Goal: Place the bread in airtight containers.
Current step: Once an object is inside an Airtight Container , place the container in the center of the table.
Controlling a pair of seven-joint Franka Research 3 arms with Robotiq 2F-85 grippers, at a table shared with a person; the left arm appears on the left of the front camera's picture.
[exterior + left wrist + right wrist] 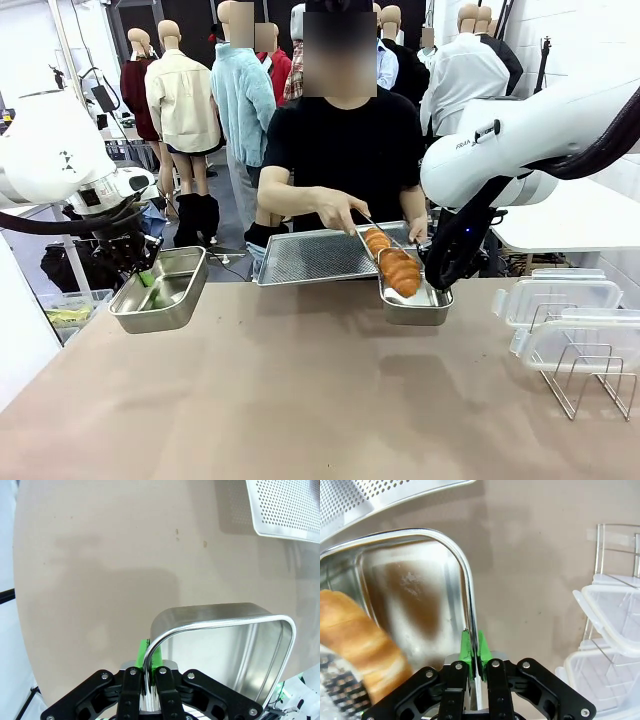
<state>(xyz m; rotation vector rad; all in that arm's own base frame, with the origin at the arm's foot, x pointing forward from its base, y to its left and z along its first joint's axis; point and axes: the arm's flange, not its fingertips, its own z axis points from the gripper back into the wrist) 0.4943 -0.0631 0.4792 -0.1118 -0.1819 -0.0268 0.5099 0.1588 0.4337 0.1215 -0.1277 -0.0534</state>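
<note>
1. Left fingers point(143, 652): closed on the rim of the left container point(225, 655). I see the steel edge pinched between the green pads at bottom centre of the left wrist view. The pan's bare, shiny inside spreads toward the lower right. It hangs clear of the desk point(300, 400).

2. Right fingers point(465, 647): closed on the rim of the right container point(410, 595), with the pads clamped on its edge at bottom centre of the right wrist view.

3. Bread, first piece point(402, 272): golden-brown and ridged, held in the tongs over the right container, right of centre in the front view.

4. Bread, second piece point(375, 238): just behind the first, over the near right corner of the perforated tray point(310, 255).

5. Tongs point(372, 228): held in the person's hand point(335, 207) and slanting down to the bread.

6. Perforated tray: flat metal, centre of the front view, between the two containers, in front of the person in the black shirt.

7. Clear lids point(560, 298): white-rimmed and stacked at the right edge of the desk, well apart from the right container.

8. Wire rack point(585, 375): lower right of the front view, just in front of the lids.
</note>
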